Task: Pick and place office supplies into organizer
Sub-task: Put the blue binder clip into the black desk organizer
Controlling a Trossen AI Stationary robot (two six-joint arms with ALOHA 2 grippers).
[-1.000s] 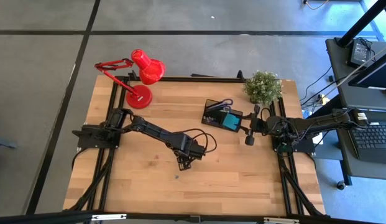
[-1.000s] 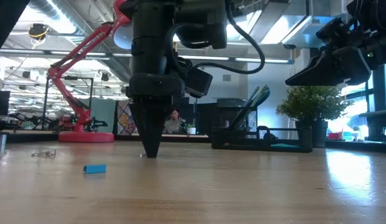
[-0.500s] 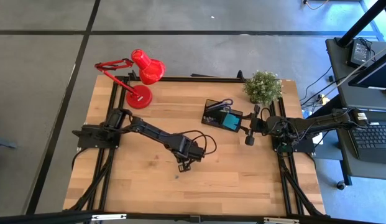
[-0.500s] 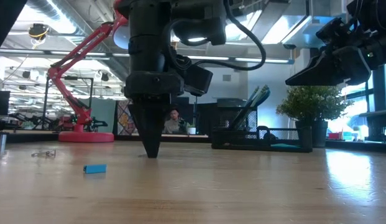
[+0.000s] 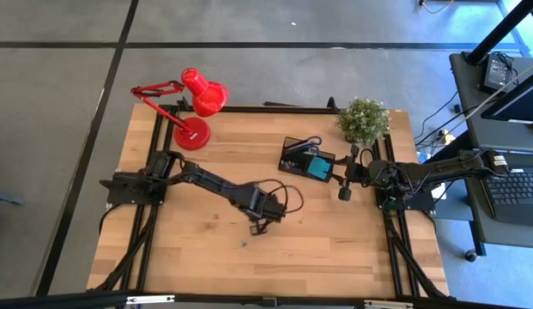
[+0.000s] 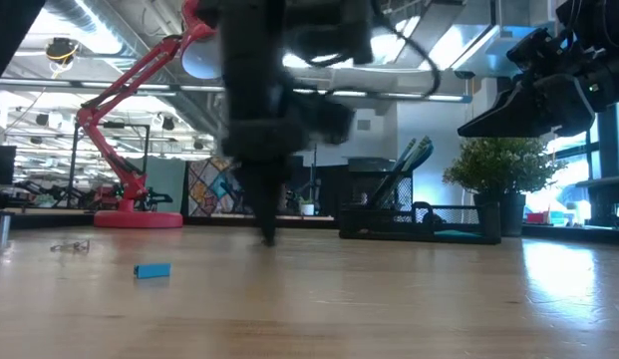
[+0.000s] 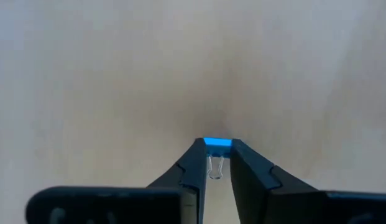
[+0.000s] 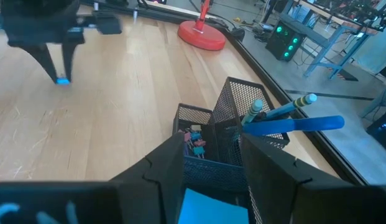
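My left gripper is over the middle of the table, fingers pointing down, shut on a small blue binder clip; the right wrist view shows the clip at its fingertips, close to the tabletop. The black mesh organizer stands at the far right with blue-handled scissors, pens and a teal pad in it. My right gripper hovers open just right of the organizer, touching nothing. My left gripper pinches the clip's blue body between its two fingertips, coming from above and pointing down. The clip's wire handles reach back between the fingers. I cannot tell whether the clip is clear of the table.
Another small blue piece lies on the wood near the front, and a small wire bit lies at the left of the low view. A red desk lamp stands at the far left and a potted plant at the far right.
My left gripper's fingers have drawn together on the blue clip. It has shifted a little toward the table's right edge and shows blurred in the low view, its tips slightly higher than before. My right arm has kept still.
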